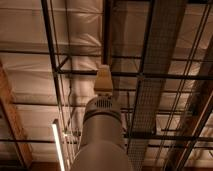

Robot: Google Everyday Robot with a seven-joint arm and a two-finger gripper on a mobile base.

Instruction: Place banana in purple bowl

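The camera looks up at the ceiling. The banana and the purple bowl are out of view. My grey arm rises from the bottom middle of the view. Its pale end piece, the gripper, points up towards the ceiling near the middle of the view. Nothing shows in it or around it.
Dark metal beams and a wire cable tray cross the ceiling overhead. A lit tube light hangs at the lower left. A wooden beam runs along the left side.
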